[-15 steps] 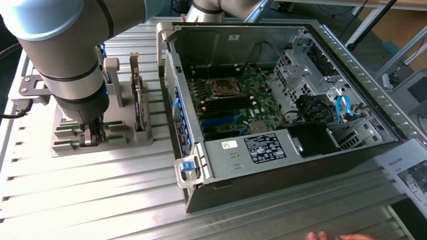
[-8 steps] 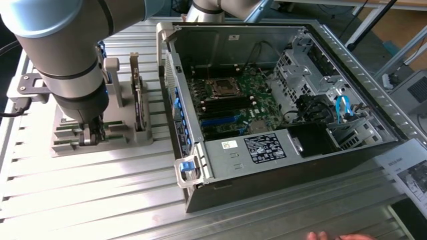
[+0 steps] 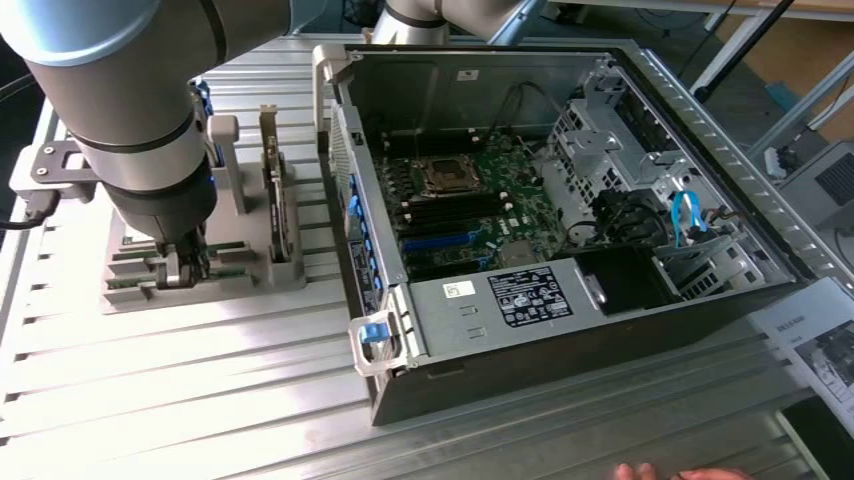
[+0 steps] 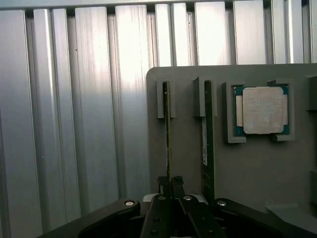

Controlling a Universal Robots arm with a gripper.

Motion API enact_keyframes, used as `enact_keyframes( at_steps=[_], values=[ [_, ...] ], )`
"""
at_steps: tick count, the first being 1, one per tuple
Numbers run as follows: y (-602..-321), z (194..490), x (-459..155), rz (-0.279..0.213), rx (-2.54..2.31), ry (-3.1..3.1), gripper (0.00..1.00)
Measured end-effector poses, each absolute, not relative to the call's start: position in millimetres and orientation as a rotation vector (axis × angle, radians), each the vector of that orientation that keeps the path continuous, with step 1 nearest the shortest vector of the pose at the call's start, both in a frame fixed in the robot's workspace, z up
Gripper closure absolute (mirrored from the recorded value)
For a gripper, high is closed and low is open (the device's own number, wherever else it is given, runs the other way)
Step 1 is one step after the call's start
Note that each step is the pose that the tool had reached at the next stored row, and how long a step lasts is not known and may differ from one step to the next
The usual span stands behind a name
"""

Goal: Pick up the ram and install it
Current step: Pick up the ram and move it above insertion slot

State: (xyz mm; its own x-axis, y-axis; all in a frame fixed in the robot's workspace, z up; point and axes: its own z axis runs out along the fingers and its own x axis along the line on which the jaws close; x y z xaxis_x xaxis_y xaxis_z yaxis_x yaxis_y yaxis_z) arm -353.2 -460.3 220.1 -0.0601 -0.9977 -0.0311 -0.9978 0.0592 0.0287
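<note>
Open black-and-silver metal computer case (image 3: 561,370) lies on its side, panel off; green motherboard (image 3: 501,190) inside faces up, likely for access from above.

Grey slotted plastic holder (image 4: 257,168) sits near case, on the exterior view's left.
- Long thin green ram (image 4: 168,139) stands on edge in a slot, upper edge free to grip.
- Second similar stick (image 4: 208,148) in neighbouring slot.
- Square silver processor chip (image 4: 261,110) flat in own recess.

Black gripper (image 4: 170,182): fingers pinching ram's upper edge, ram seated in slot.

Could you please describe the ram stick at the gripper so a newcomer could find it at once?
On the exterior view's left of the open computer case sits a grey holder. Two thin sticks stand on edge in its slots beside a silver processor chip. The ram stick is the one clamped in the gripper, farther from the chip than its white-labelled neighbour.
</note>
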Motion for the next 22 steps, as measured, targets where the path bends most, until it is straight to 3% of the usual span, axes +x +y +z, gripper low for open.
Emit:
enact_keyframes(
  at_steps=[22],
  values=[
    [-460.3,248.9,-350.7,0.067,-2.152,2.284,0.88]
  ],
)
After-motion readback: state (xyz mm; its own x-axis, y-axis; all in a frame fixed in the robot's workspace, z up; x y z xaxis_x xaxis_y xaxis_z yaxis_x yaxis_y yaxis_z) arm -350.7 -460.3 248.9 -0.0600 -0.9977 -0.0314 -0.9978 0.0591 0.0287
